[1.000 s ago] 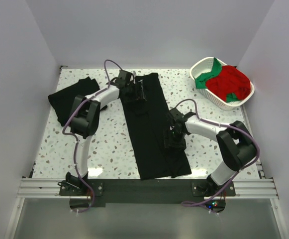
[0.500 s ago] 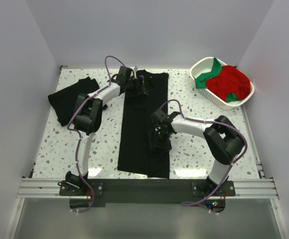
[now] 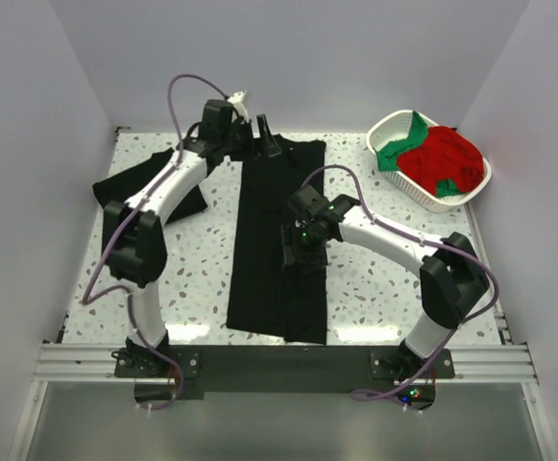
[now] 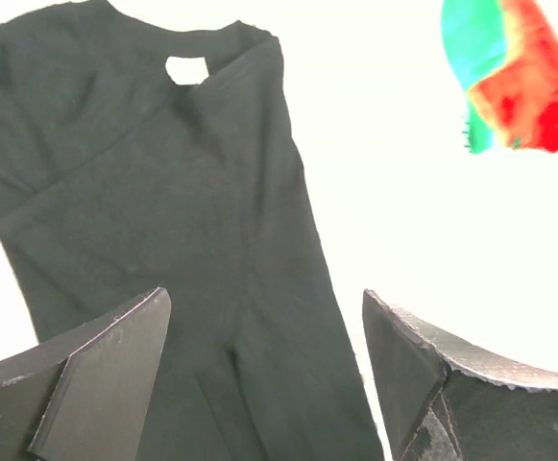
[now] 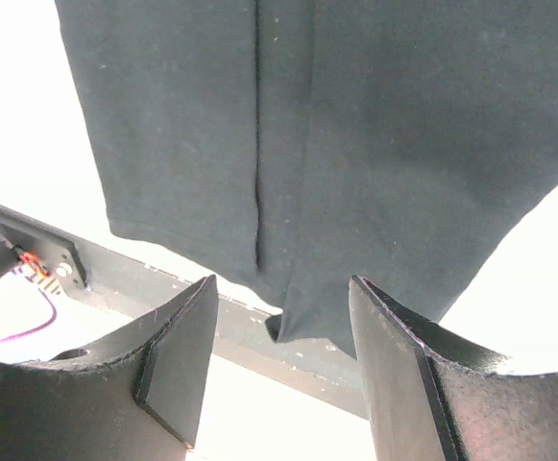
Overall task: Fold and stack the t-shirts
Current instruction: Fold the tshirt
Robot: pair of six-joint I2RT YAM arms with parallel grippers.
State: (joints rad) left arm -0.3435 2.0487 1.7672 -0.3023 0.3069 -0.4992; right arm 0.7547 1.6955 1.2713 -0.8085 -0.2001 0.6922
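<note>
One soft black t-shirt (image 3: 257,259), folded long narrow strip.

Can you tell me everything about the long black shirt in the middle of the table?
The black t-shirt is soft, plain cloth, folded lengthwise into a long narrow strip with its sides turned in. It lies flat on the speckled table, collar at the far end, hem near the metal rail. A small white label shows inside the collar. The left claw hangs open by the collar and the right claw hangs open over the middle; neither one grips it.
</note>
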